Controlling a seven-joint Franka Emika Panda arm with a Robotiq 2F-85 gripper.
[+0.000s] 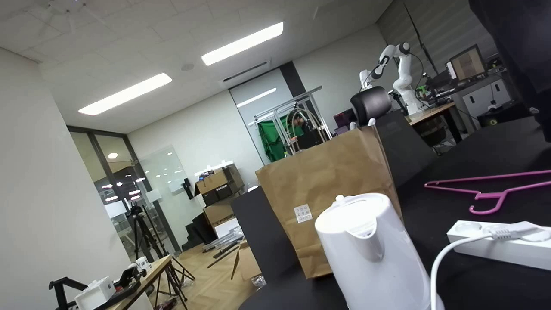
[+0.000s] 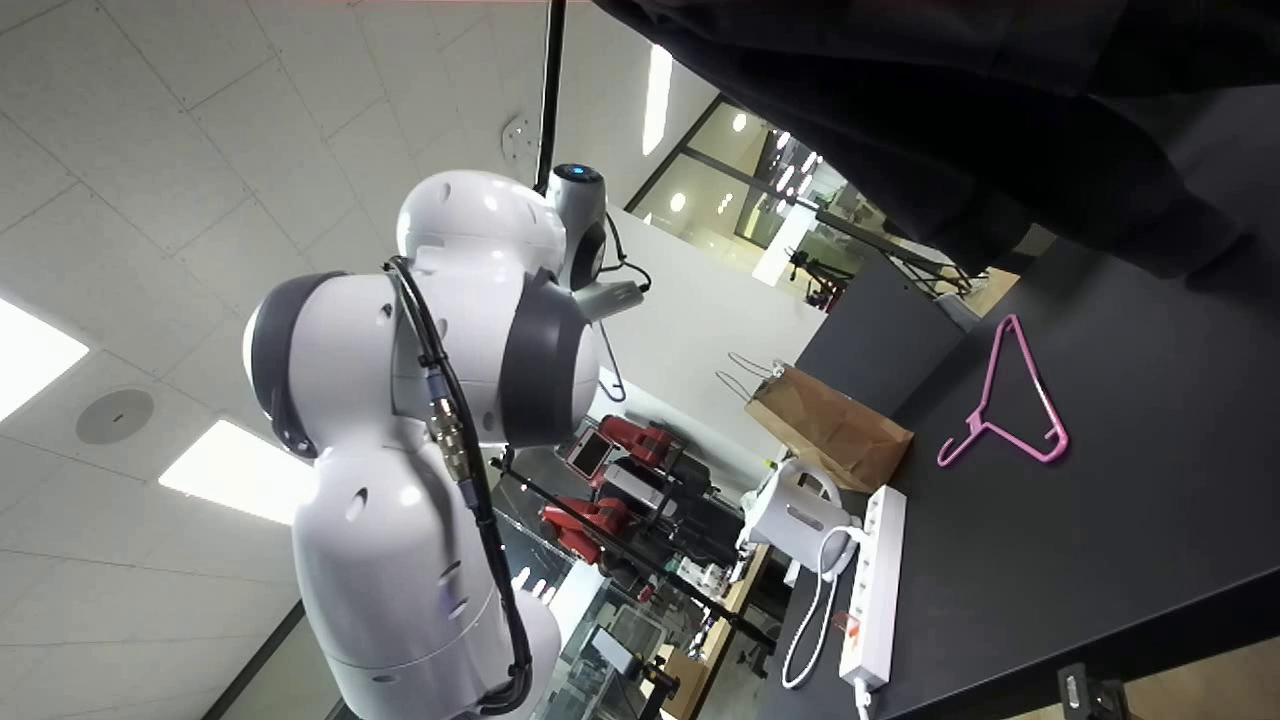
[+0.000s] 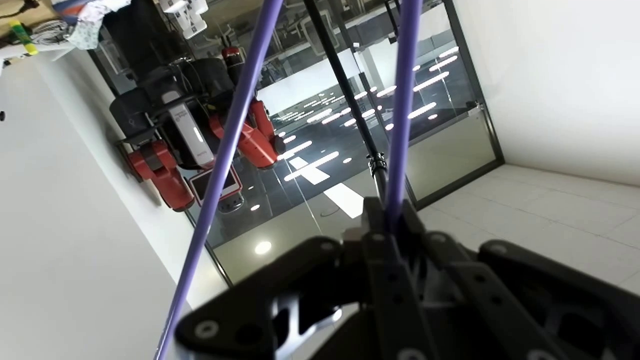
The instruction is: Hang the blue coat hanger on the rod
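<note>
End effector (image 3: 392, 215) grips blue coat hanger (image 3: 222, 162). Slim single-point hold could let it swivel, missing the black rod (image 3: 346, 82).

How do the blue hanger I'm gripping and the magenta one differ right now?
Colour: the blue coat hanger is bluish-violet, the magenta hanger pinker. Pose: the blue coat hanger is held aloft in the gripper, the magenta hanger lies on the dark table. Both have slim bars.

Dark table (image 2: 1100, 540), right side of an exterior view, bearing a pink hanger (image 2: 980, 420) at right-centre and, farther left, a paper bag (image 2: 828, 428), kettle (image 2: 800, 520) and power strip (image 2: 876, 590).
</note>
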